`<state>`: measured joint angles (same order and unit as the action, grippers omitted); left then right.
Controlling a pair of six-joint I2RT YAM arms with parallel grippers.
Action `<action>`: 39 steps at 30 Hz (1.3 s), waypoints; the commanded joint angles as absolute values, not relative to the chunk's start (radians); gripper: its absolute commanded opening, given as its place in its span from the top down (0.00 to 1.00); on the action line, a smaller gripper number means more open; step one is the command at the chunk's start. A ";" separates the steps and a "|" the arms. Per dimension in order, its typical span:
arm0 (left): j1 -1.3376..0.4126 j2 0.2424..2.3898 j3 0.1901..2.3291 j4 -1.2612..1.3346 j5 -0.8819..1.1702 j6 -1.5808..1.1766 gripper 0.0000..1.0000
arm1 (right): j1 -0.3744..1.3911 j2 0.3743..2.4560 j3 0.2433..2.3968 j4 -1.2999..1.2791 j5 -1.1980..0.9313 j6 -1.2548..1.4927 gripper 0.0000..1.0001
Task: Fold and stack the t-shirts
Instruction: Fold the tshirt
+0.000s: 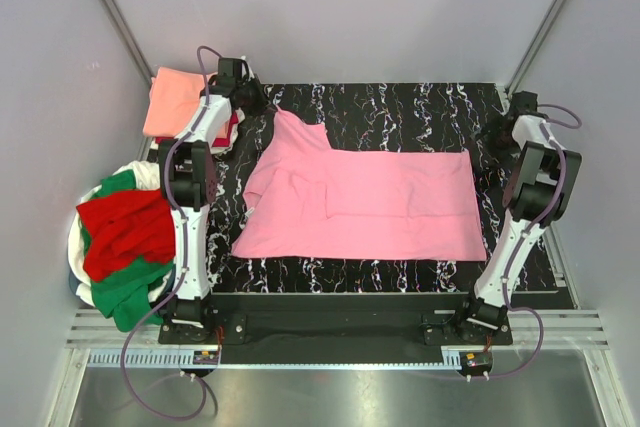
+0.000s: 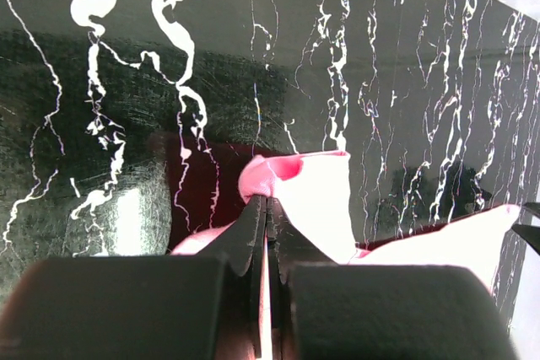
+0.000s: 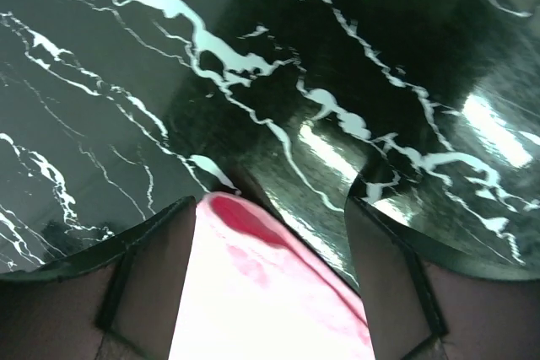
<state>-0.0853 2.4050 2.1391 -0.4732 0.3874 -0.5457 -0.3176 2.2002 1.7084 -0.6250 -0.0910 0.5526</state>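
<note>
A bubblegum pink t-shirt [image 1: 370, 202] lies partly folded on the black marble table [image 1: 400, 107]. Its far left corner is lifted into a peak. My left gripper [image 1: 268, 110] is shut on that corner; the left wrist view shows the fingertips [image 2: 267, 200] pinching pink cloth [image 2: 316, 200] above the table. My right gripper [image 1: 492, 135] is at the shirt's far right corner. In the right wrist view it [image 3: 270, 208] is open, with the pink cloth edge [image 3: 253, 292] lying between the two fingers.
A folded salmon-orange shirt [image 1: 175, 97] lies on a red one [image 1: 228, 135] at the far left, behind the left arm. A loose pile of red [image 1: 125, 232], green [image 1: 130, 292] and white shirts sits left of the table. Grey walls enclose the area.
</note>
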 commanded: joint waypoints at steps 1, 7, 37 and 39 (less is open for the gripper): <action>-0.083 2.410 2.187 -0.434 0.413 -0.532 1.00 | -0.276 2.249 1.740 -0.634 -0.130 0.534 0.22; -0.083 2.408 2.184 -0.437 0.410 -0.531 1.00 | -0.252 2.238 1.664 -0.569 -0.161 0.545 0.41; -0.089 1.984 1.851 -0.557 0.436 -0.385 1.00 | -0.261 1.866 1.511 -0.477 -0.308 0.465 1.00; -0.092 1.915 1.795 -0.561 0.427 -0.371 1.00 | -0.267 1.833 1.451 -0.466 -0.308 0.463 1.00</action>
